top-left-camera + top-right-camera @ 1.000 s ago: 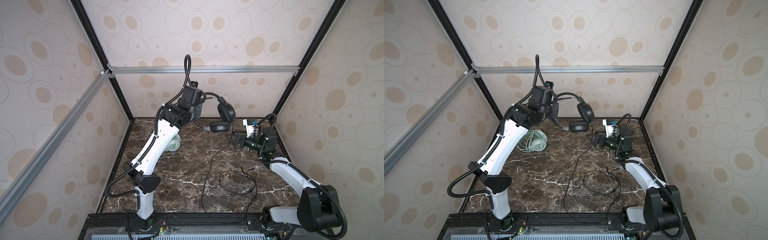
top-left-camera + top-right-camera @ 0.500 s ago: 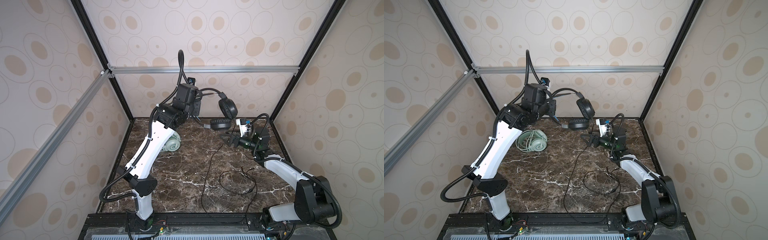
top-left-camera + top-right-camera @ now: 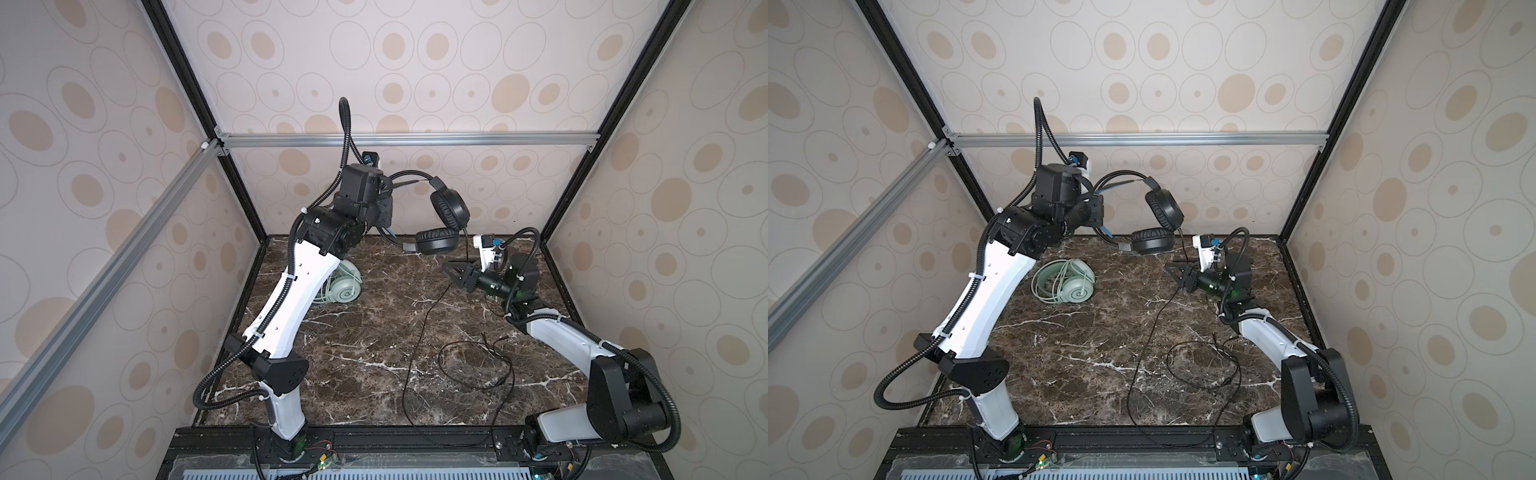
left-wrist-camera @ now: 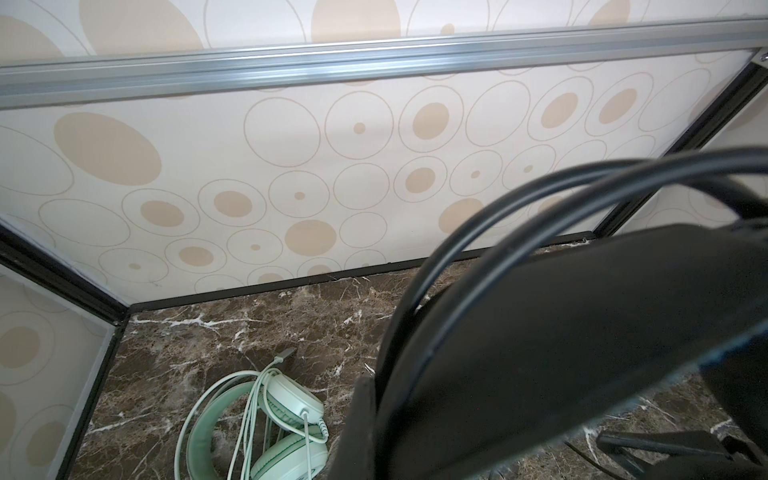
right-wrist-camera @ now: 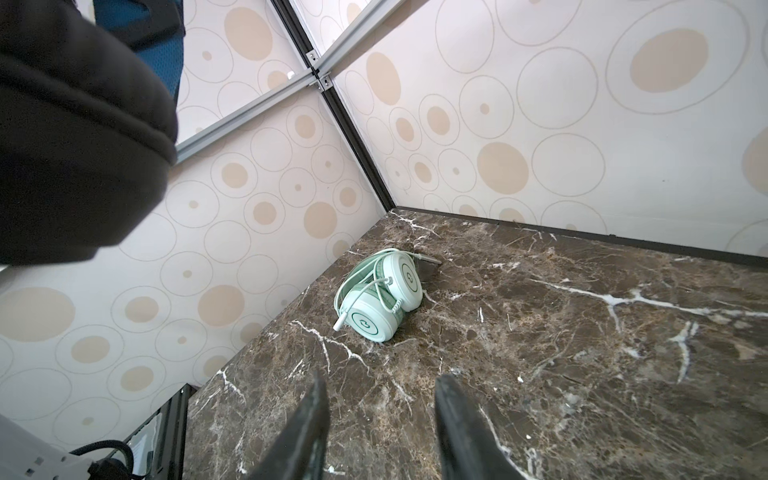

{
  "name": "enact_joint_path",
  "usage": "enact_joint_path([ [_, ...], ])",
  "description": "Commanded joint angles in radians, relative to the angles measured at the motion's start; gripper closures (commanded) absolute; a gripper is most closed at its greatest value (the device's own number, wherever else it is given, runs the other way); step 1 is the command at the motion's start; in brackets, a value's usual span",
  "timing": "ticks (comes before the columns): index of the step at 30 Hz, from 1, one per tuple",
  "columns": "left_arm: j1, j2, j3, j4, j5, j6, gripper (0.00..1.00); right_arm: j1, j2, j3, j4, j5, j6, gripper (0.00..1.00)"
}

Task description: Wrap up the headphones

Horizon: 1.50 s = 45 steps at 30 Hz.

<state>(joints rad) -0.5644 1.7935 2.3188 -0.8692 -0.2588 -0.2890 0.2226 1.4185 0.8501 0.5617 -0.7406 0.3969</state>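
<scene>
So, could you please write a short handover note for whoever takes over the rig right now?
The left gripper is shut on the headband of the black headphones, holding them in the air above the back of the table.
The right gripper has its jaws apart beside the black cable hanging from an earcup; no grip is visible.
The mint headphones lie at the back left.
Done: the mint set's cable looks wound around it.
Left: the black cable, mostly loose on the table.
</scene>
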Motion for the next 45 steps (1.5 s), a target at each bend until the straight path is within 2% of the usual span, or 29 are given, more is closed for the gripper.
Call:
enact_joint_path([
  [1,0.014,-0.080,-0.014,0.090,0.020,-0.053,1.00,0.001,-0.026,-0.014,-0.034,0.015,-0.041,0.71],
  [8,0.024,-0.129,-0.109,0.115,0.009,-0.053,1.00,0.001,-0.097,0.009,-0.219,0.063,-0.154,0.92],
  [12,0.037,-0.155,-0.168,0.142,0.012,-0.055,1.00,0.005,-0.152,0.024,-0.372,0.156,-0.248,1.00],
  [16,0.046,-0.170,-0.222,0.159,0.008,-0.043,1.00,0.014,-0.244,0.041,-0.545,0.286,-0.371,1.00],
  [20,0.048,-0.174,-0.260,0.166,-0.012,-0.006,1.00,0.021,-0.326,0.074,-0.671,0.359,-0.479,1.00],
  [27,0.054,-0.174,-0.307,0.189,-0.018,0.025,1.00,0.126,-0.391,0.191,-0.889,0.515,-0.702,1.00],
  [32,0.055,-0.160,-0.321,0.204,-0.007,0.051,1.00,0.238,-0.380,0.288,-0.981,0.633,-0.845,1.00],
  [37,0.054,-0.165,-0.389,0.222,0.000,0.140,1.00,0.336,-0.314,0.416,-1.052,0.729,-0.943,1.00],
  [45,0.050,-0.208,-0.545,0.243,0.049,0.271,1.00,0.408,-0.206,0.597,-1.139,0.786,-1.042,1.00],
])
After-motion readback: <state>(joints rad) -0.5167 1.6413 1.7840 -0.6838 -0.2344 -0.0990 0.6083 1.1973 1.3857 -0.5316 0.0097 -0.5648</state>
